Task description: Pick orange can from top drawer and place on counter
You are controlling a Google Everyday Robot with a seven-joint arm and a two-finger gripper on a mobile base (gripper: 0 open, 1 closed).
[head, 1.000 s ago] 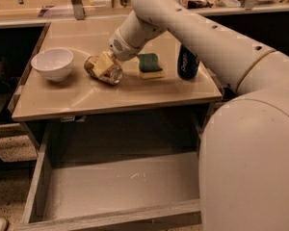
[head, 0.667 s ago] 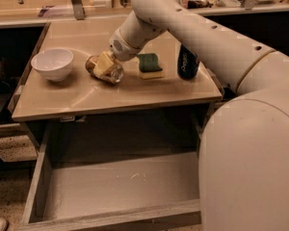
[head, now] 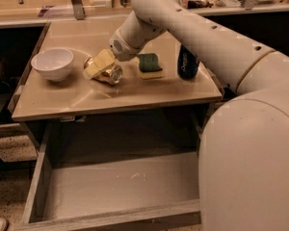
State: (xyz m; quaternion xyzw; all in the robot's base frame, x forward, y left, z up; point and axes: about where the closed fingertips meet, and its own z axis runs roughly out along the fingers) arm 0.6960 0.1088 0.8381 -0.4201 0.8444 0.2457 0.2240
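The orange can (head: 111, 74), shiny and dented, lies tilted on the beige counter (head: 86, 97), left of centre. My gripper (head: 99, 65) reaches down from the upper right, and its yellow fingers (head: 102, 60) are open at the can's upper side. The can rests on or just above the counter surface. The top drawer (head: 120, 186) is pulled fully open below the counter, and its grey bottom is bare.
A white bowl (head: 52, 63) stands on the counter left of the can. A green and yellow sponge (head: 150, 65) and a dark blue can (head: 187, 63) stand to its right. My arm and body fill the right side of the view.
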